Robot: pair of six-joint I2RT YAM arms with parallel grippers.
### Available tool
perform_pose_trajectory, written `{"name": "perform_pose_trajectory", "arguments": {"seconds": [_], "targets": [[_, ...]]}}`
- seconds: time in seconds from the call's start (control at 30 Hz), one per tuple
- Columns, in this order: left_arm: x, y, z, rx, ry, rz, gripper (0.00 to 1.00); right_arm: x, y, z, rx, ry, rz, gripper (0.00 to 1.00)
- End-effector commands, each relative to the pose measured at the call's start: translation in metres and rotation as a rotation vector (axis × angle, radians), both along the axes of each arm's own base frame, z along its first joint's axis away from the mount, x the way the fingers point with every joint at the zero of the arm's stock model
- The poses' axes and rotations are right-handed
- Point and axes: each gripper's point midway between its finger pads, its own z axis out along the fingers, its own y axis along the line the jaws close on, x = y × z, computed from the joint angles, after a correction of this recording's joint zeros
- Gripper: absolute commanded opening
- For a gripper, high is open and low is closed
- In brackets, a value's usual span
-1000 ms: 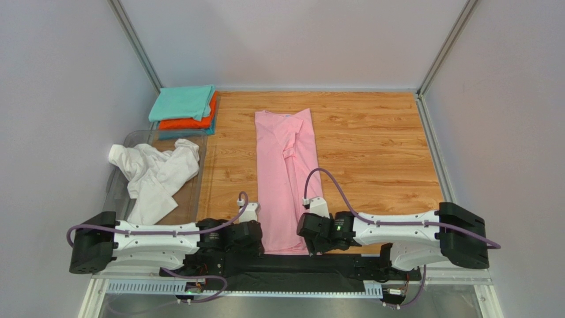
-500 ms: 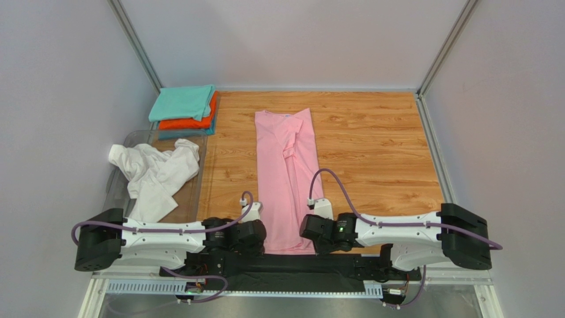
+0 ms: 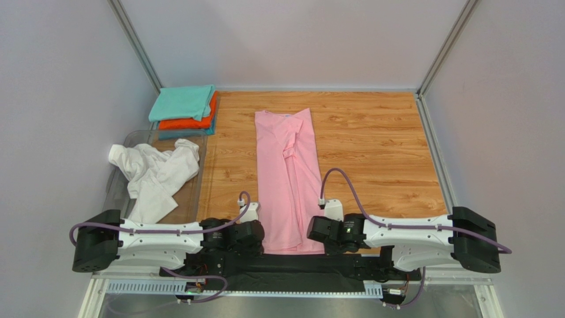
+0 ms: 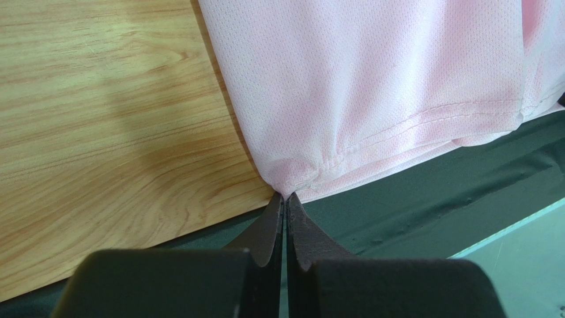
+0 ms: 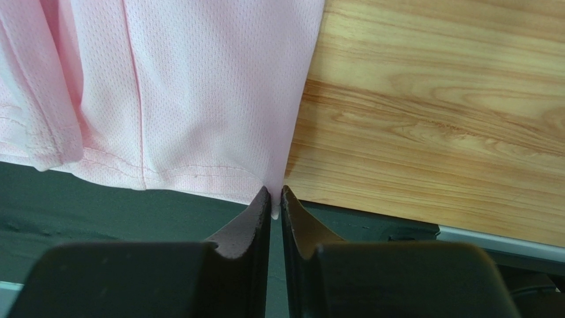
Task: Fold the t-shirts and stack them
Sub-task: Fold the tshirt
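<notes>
A light pink t-shirt (image 3: pixel 288 179) lies as a long narrow strip down the middle of the wooden table (image 3: pixel 378 146), hem toward me. My left gripper (image 3: pixel 263 248) is shut on the hem's near-left corner, and the left wrist view shows the cloth (image 4: pixel 371 79) bunched at the closed tips (image 4: pixel 285 197). My right gripper (image 3: pixel 323 248) is shut on the near-right hem corner, where a sliver of pink fabric (image 5: pixel 199 86) sits between its tips (image 5: pixel 274 196). A crumpled white t-shirt (image 3: pixel 156 173) lies at the left. Teal, orange and blue folded t-shirts (image 3: pixel 184 109) are stacked at the back left.
The white t-shirt rests on a clear plastic tray (image 3: pixel 118 193) along the left wall. A dark mat (image 3: pixel 292 264) runs along the near edge under the shirt's hem. Grey walls close in the table on three sides.
Both grippers have closed on the hem corners of the pink t-shirt. The right arm has shifted to the right, reaching its hem corner.
</notes>
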Motion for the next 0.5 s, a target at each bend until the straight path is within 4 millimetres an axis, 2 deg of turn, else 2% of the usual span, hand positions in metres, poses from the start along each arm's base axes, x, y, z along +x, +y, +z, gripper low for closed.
{"name": "perform_pose_trajectory", "arguments": {"seconds": [0.0,0.1,0.13,0.2,0.3,0.47], "targets": [[-0.005,0.010,-0.007,0.029,0.025,0.004,0.00,-0.004,-0.009,0.001,0.008,0.006,-0.024,0.13],[-0.005,0.009,-0.006,0.026,0.025,0.005,0.00,-0.007,-0.007,0.001,0.032,0.021,-0.004,0.19],[-0.005,0.009,-0.006,0.025,0.026,0.002,0.00,-0.008,-0.005,0.002,0.051,0.023,0.004,0.25],[-0.006,0.007,-0.005,0.017,0.024,-0.005,0.00,-0.008,0.005,0.005,0.099,0.024,0.012,0.28],[-0.006,0.006,-0.004,0.012,0.027,-0.008,0.00,-0.006,0.019,0.017,0.175,0.012,0.021,0.39],[-0.007,0.007,-0.005,0.012,0.032,-0.006,0.00,-0.001,0.026,0.029,0.250,-0.011,0.000,0.43]]}}
